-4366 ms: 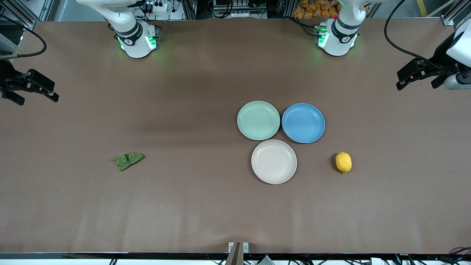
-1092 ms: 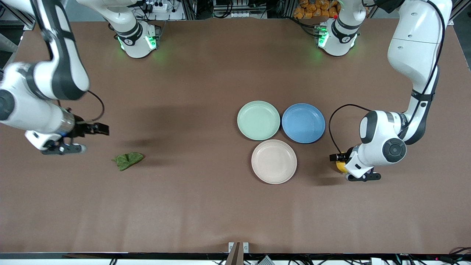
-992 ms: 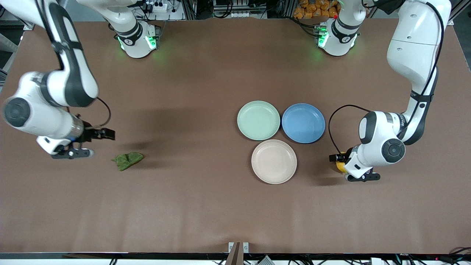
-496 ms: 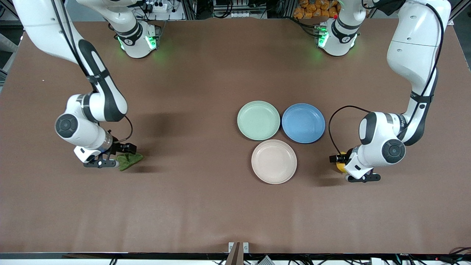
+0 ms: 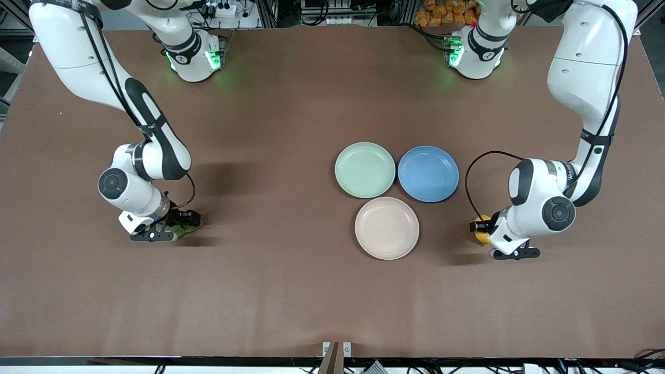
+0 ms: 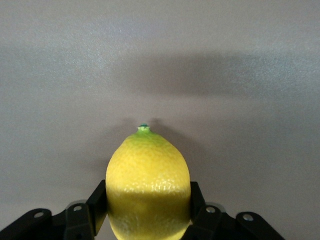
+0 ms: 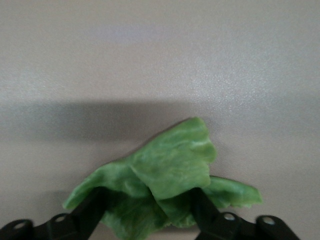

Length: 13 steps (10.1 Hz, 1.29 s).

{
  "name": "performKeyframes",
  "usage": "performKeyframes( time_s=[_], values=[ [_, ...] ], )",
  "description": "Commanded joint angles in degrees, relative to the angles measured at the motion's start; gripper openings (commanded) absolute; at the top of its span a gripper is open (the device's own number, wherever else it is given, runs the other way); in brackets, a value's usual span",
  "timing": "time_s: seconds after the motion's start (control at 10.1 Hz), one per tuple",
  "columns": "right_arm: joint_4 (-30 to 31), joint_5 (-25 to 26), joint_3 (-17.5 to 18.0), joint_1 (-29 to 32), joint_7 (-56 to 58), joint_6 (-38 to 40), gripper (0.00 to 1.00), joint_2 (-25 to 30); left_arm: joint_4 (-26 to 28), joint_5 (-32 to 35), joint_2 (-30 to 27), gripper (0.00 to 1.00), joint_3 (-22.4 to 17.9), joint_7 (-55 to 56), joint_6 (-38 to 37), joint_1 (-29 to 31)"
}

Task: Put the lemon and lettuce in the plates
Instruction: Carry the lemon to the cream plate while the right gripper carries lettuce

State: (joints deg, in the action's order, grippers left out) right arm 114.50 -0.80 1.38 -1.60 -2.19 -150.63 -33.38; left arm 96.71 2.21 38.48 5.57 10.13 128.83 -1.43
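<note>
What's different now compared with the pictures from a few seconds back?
Both arms swung in from the table's ends. The right pincer came down over the lettuce, its fingers now either side of it. The left pincer has closed on the lemon. Neither item has been lifted. The mint plate, cream plate and blue plate stayed put.

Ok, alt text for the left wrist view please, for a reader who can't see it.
A bright yellow lemon with a small green-tipped end sits between the left gripper's two black fingers, which press against its sides. Around it is only the bare table, with a soft shadow across the cloth.
</note>
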Motion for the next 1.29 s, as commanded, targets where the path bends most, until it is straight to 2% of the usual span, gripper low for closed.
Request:
performKeyframes(
  time_s=[0.0, 0.2, 0.5, 0.6, 0.89, 1.19],
  values=[
    [-0.77, 0.27, 0.20, 0.10, -0.28, -0.28, 0.00, -0.29, -2.99, 0.87, 0.28, 0.00, -0.13, 0.77, 0.28, -0.07],
    [-0.95, 0.27, 0.29, 0.28, -0.80, 1.38, 0.00, 1.64, -3.98, 0.26, 0.11, 0.00, -0.04, 1.82, 0.28, -0.59],
    [-5.94, 0.09, 3.00, 0.45, -7.98, 17.87, 0.00, 6.29, -5.56, 0.34, 0.11, 0.00, 0.40, 5.68, 0.28, -2.43],
    [-6.30, 0.01, 4.84, 0.54, -11.40, 20.62, 0.00, 7.79, -6.26, 0.25, 0.28, 0.00, 0.40, 8.04, 0.28, -3.92],
    [-6.74, -1.21, 13.88, 0.45, -28.95, 23.45, 0.00, 10.17, -9.25, 0.25, 0.99, 0.00, 0.49, 17.45, 0.63, -8.14],
    [-7.36, -2.90, 25.83, -0.16, -48.99, 22.49, 0.00, 10.00, -10.93, 0.34, 1.77, 0.00, 0.49, 31.23, 4.65, -14.38]
  ],
)
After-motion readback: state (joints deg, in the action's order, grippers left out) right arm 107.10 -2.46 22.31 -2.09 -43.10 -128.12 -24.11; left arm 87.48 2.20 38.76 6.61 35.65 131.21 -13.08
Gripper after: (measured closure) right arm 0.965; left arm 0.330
